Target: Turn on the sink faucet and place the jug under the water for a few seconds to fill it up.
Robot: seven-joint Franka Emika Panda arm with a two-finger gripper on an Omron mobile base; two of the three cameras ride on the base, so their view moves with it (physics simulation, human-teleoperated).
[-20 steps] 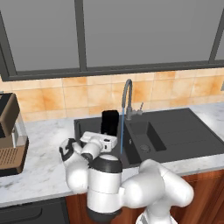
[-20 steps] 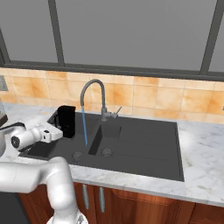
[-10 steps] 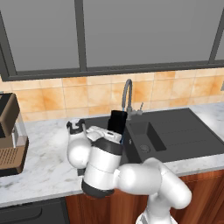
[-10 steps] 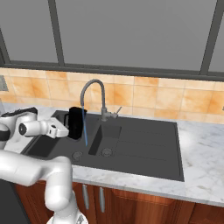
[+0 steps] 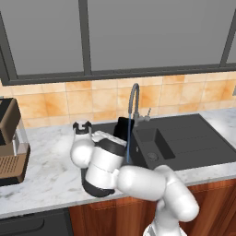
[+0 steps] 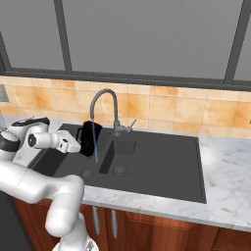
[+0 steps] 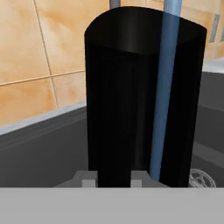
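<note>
Keeping the pincer (image 6: 78,145) clamped on the tall glossy black jug (image 6: 91,138), nudge its mouth backward beneath the thin light-blue water stream (image 6: 95,143).

The jug's (image 7: 131,100) base was cut off at the hand view's bottom; the arm hid its lower part in the left base view.

Jug (image 7: 131,96): black, glossy, smooth, plastic-like wall with faint sheen. Sink faucet (image 6: 109,105): grey brushed-looking metal, smooth. Water (image 7: 165,96): light-blue, even, slightly translucent column. Sink (image 6: 157,162): dark charcoal, matt, smooth. Counter (image 5: 46,170): white marble with grey veining, polished. Backsplash (image 6: 186,110): orange-tan mottled tile, satin, pale grout lines. Cabinet fronts (image 6: 147,228): reddish-brown wood, visible grain. Coffee machine (image 5: 11,147): black and brown, matt. Window frame (image 5: 83,37): dark grey, matt.
</note>
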